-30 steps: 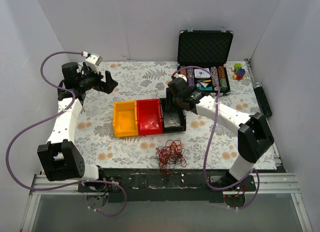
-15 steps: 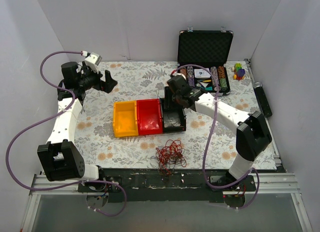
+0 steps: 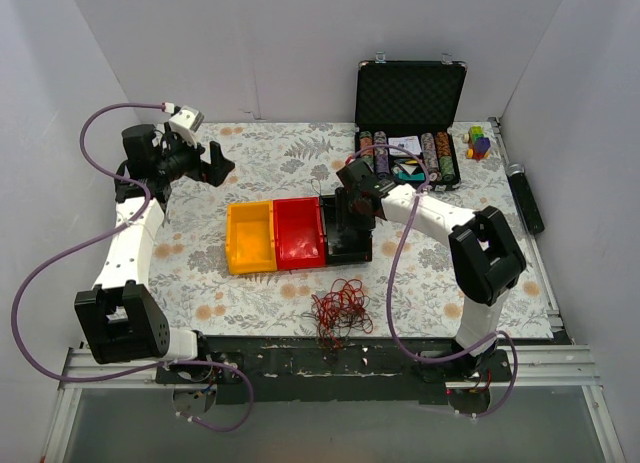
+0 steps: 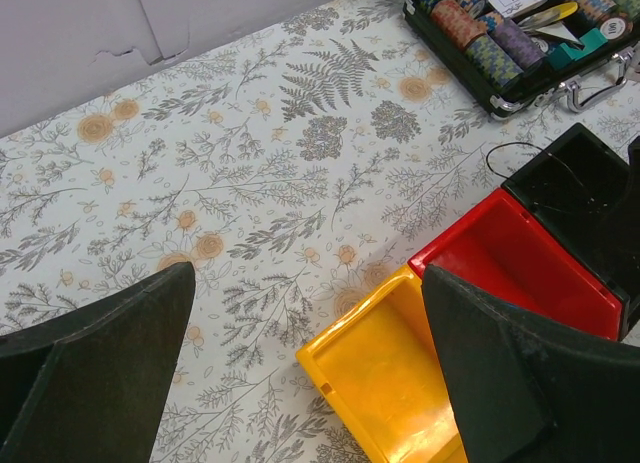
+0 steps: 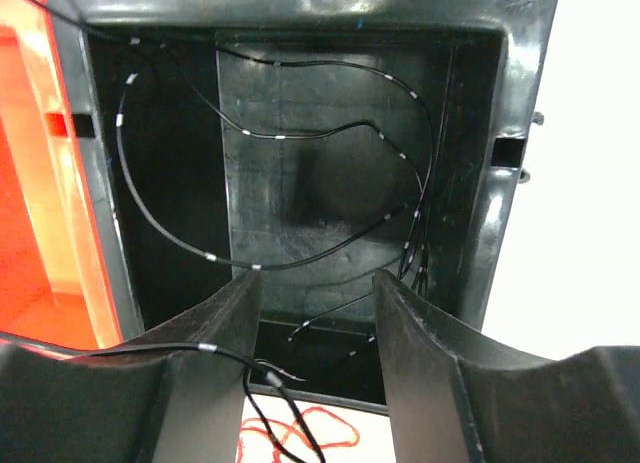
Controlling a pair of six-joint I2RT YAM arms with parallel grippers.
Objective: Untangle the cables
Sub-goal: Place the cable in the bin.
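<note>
A tangle of dark red cables lies on the floral cloth near the table's front edge. Thin black cables with pale marks loop inside the black bin. My right gripper hovers over that bin, pointing down. In the right wrist view my right gripper is open with nothing between the fingers, while one black strand drapes across the left finger and red cable shows below the bin's edge. My left gripper is open, raised at the far left. In its own view my left gripper holds nothing.
A yellow bin and a red bin stand side by side left of the black bin. An open black case with poker chips sits at the back right, with small coloured blocks beside it. White walls close in the table.
My right arm has swung left, its elbow drawing in, and the gripper has shifted slightly nearer over the black bin. The left arm and the red tangle have not moved.
</note>
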